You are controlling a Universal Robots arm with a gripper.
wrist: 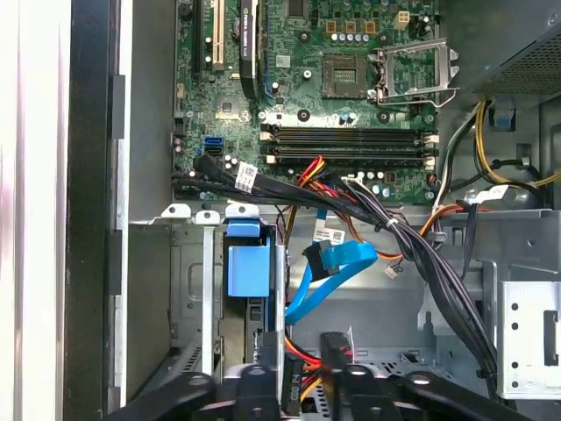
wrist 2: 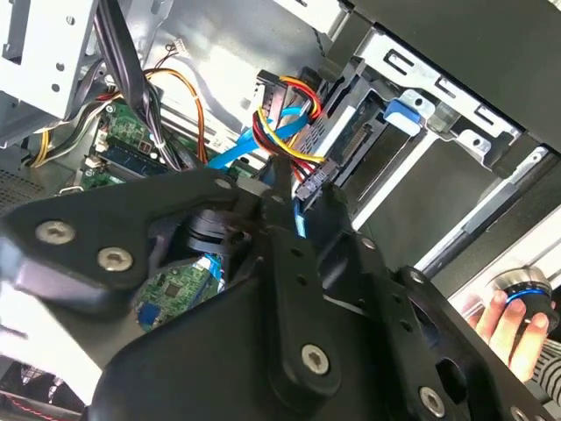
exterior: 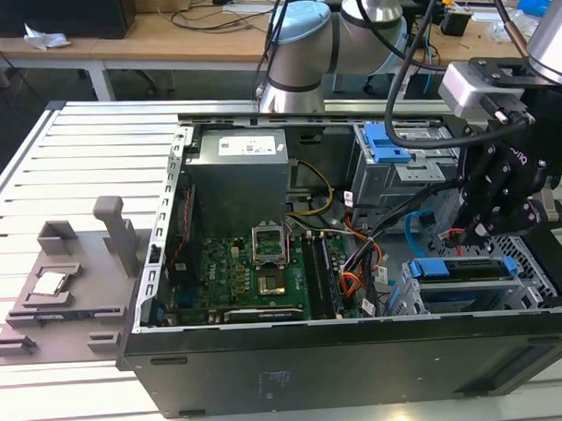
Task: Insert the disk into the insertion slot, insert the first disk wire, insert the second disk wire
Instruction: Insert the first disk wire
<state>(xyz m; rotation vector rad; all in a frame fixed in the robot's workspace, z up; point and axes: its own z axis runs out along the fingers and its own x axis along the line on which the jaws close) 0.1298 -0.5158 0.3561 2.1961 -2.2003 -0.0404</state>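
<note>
Our gripper, at the disk's one o'clock in the exterior view, is closing to pinch the first disk wire by its rigid plug. We judge the strands too limp to hold.

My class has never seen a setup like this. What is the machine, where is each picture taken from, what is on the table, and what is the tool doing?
The machine is a robot arm with a black tool at its end. The exterior view looks on from off the arm; both wrist views come from cameras riding on the arm. On the white slatted table stand an open computer case and, at the exterior view's left, a grey plastic holder. Inside the case, the hard drive in its blue frame sits in a silver metal cage. The tool hangs close to it, at the red and orange wire bundle. A light blue cable curls nearby. Whether the tool grips anything cannot be told.
</note>
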